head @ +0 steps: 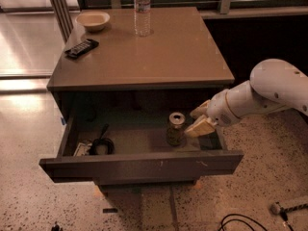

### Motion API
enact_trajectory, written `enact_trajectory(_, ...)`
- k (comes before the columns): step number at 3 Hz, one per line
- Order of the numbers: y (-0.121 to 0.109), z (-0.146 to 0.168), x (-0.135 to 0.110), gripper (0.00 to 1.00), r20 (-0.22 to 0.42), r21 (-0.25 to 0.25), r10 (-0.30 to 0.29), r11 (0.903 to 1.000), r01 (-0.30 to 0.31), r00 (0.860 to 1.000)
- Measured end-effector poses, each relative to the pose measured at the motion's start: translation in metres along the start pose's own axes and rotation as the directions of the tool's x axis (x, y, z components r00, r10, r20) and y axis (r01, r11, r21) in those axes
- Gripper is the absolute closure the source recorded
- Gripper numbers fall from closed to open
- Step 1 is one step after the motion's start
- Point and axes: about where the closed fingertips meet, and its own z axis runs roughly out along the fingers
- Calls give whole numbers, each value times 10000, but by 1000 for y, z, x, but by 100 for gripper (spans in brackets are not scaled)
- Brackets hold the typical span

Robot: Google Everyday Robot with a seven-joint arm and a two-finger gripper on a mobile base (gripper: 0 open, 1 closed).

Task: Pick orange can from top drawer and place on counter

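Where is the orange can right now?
Camera view: the orange can stands upright in the open top drawer, right of centre, with the gripper just to its right.

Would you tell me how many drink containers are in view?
2: the bottle on the counter, the can in the drawer beside the gripper. Others may be hidden under the counter.

Speckled terrazzo floor (269,177), dim warm light. At left, glossy strip (24,47) with bright glare. At back, metal posts (58,4); dark wall (260,37) at right. Black cable (236,221) lower right. One hand (201,119), right of centre, fingers apart.
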Motion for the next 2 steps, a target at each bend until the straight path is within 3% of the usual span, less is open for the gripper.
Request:
enact_trajectory(1,-2,13,-1,5,300,-51,-6,10000,8,9996)
enact_trajectory(2,-8,27,-2,5,627,-81,18,10000,-13,9980)
